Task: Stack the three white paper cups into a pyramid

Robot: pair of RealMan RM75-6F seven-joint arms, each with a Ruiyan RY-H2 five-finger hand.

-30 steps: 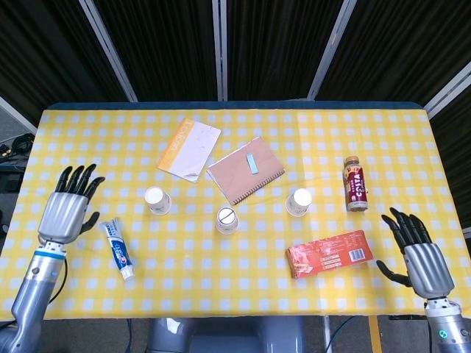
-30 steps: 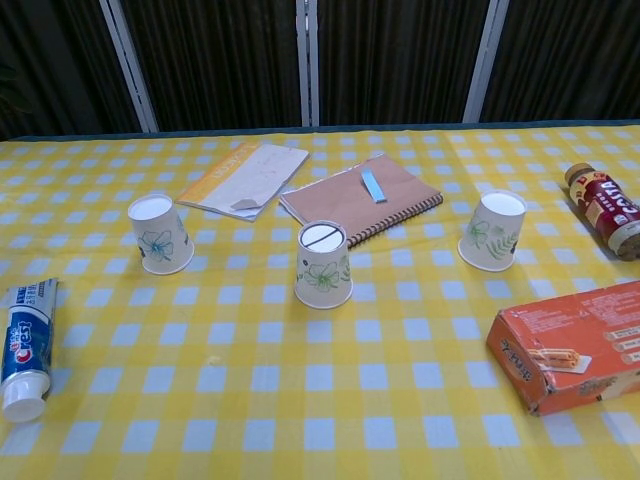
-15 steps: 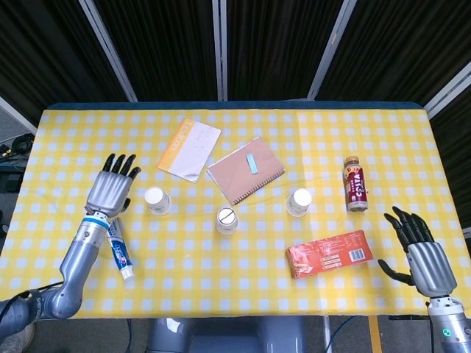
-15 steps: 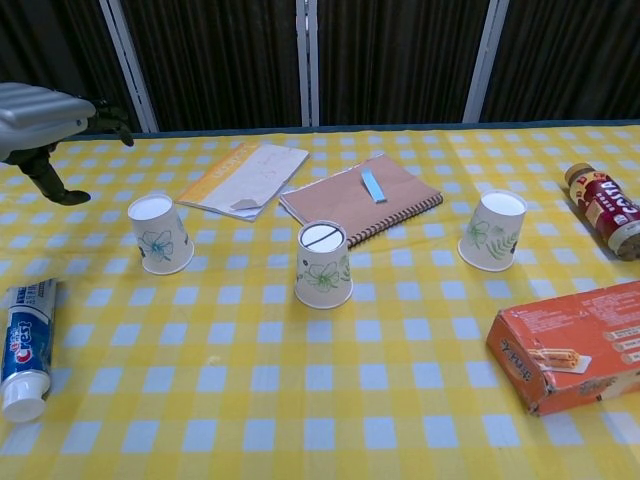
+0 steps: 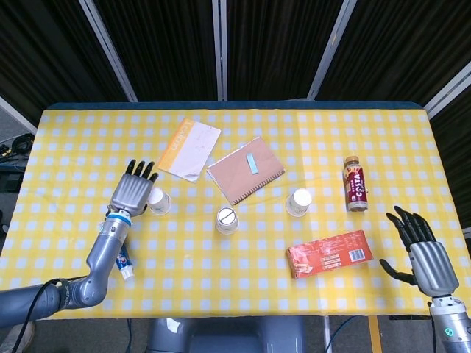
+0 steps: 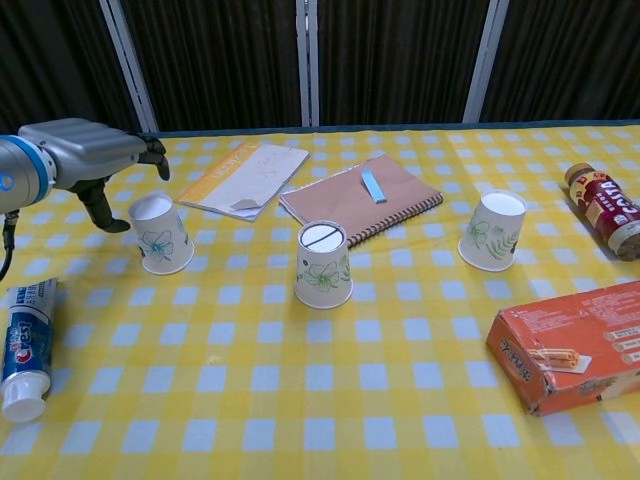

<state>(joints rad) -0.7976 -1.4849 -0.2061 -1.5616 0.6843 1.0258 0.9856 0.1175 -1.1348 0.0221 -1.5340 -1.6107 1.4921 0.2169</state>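
Three white paper cups with green leaf prints stand upside down on the yellow checked table. The left cup (image 5: 159,201) (image 6: 159,234) has my left hand (image 5: 133,193) (image 6: 88,154) just to its left and slightly above, fingers spread, holding nothing. The middle cup (image 5: 227,220) (image 6: 323,265) stands alone near the centre. The right cup (image 5: 299,201) (image 6: 492,231) is beside the notebook's right. My right hand (image 5: 423,251) hovers open at the table's near right corner, far from the cups; the chest view does not show it.
A toothpaste tube (image 6: 24,345) lies under my left forearm. A brown notebook (image 5: 245,169) and an orange-edged pad (image 5: 188,150) lie behind the cups. An orange box (image 5: 329,254) and a lying bottle (image 5: 355,183) occupy the right side.
My left hand has swung right from the table's left edge to just beside the left cup. The right hand has stayed almost still. The cups have not moved.
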